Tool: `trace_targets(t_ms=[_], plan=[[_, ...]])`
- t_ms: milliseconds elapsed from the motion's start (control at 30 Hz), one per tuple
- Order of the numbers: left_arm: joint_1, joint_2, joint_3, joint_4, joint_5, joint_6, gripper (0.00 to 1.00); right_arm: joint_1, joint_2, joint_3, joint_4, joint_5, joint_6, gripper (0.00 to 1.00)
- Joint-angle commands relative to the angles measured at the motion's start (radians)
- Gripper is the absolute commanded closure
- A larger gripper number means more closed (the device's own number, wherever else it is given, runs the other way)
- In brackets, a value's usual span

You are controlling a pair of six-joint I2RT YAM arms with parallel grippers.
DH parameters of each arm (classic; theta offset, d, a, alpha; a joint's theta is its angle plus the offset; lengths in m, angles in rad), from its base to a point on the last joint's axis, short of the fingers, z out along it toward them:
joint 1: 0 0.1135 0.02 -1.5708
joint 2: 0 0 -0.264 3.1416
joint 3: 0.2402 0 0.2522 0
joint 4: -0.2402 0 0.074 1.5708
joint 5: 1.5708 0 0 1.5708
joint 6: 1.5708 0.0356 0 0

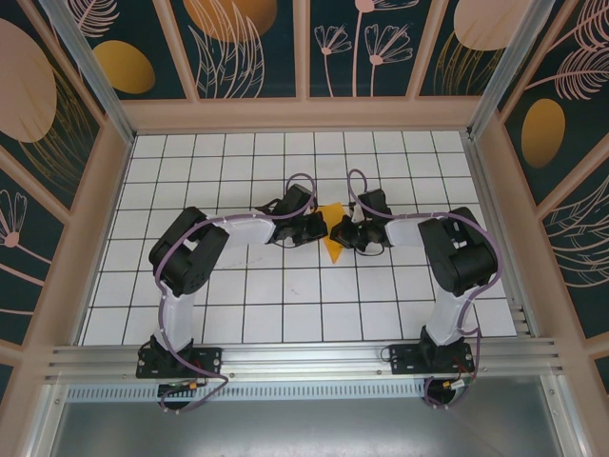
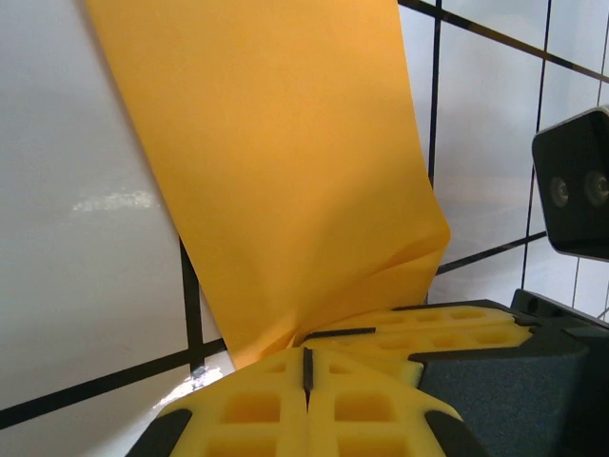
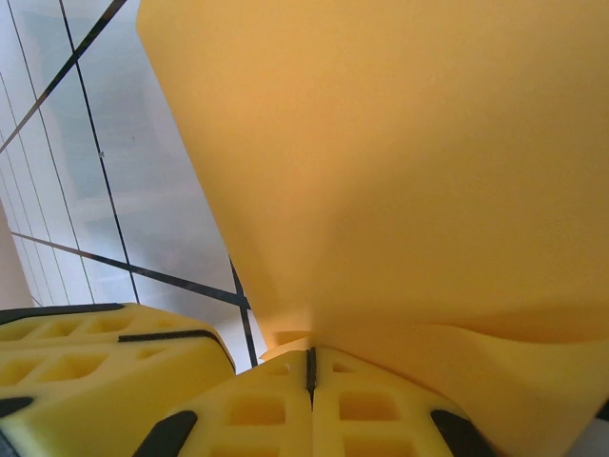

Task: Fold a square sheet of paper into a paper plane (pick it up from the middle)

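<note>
- From above, the two arms meet near the middle of the white gridded table (image 1: 285, 305). The left gripper (image 1: 321, 229) and right gripper (image 1: 343, 232) face each other with the sheet of paper (image 1: 332, 238) between them. The paper shows as a narrow orange wedge with its tip toward the arm bases.
- At that size, how the fingers stand cannot be made out.
- The left wrist view is closer. Its yellow fingers (image 2: 257, 409) are pressed together along a dark seam, clamped on a crumpled edge of the paper. From there the paper rises away as a broad strip over the tiles.
- In the same view the right arm's yellow fingers lie just beside them at that edge, below a black camera housing (image 2: 576, 186).
- The right wrist view shows its own fingers (image 3: 371, 409) likewise together on the paper, which fans out wide. The left arm's fingers sit at lower left.
</note>
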Motion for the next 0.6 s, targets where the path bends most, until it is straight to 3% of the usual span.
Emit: trace_targets(t_ms=[0, 567], plan=[[-0.006, 0.023, -0.006, 0.022, 0.036, -0.01, 1.0, -0.006, 0.038, -0.026, -0.029, 0.03, 0.003, 1.0], [-0.007, 0.072, 0.027, -0.026, -0.004, -0.009, 1.0, -0.005, 0.039, -0.031, -0.026, 0.023, 0.005, 1.0]])
